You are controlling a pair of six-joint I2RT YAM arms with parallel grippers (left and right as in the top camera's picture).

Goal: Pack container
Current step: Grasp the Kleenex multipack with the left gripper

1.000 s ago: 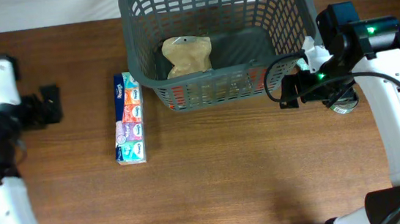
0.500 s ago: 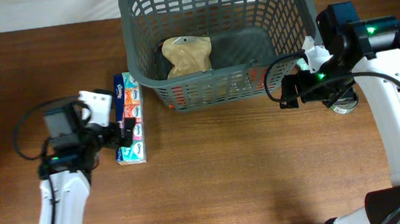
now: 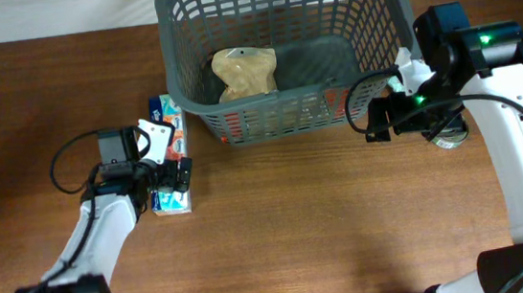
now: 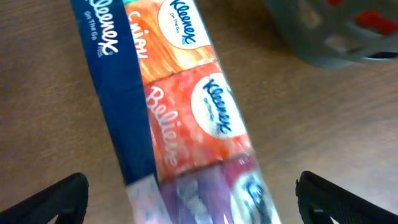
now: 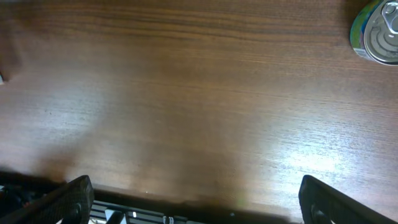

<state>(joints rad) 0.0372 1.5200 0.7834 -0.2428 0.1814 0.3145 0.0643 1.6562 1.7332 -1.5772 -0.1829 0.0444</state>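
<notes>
The container [image 3: 171, 49], a large dark grey slotted basket, stands at the back of the table with a brown paper bag [image 3: 245, 73] inside. A long Kleenex tissue pack [image 3: 172, 202] lies just left of it. My left gripper [image 3: 170, 173] is open over the pack's near half. In the left wrist view the pack [image 4: 186, 106] runs between the two black fingertips [image 4: 59, 199], with bare wood showing between it and each. My right gripper [image 3: 379, 121] hangs open beside the basket's right front corner. In the right wrist view the right gripper [image 5: 205, 205] has only bare wood between its fingers.
A small silver tin can [image 5: 378, 31] stands on the wooden table [image 3: 327, 227] right of the basket, mostly hidden under my right arm in the overhead view. Something red [image 4: 373, 18] shows through the basket's front slots.
My left arm swung in from the table's left edge and now sits over the tissue pack. The right arm, basket and pack have not moved.
</notes>
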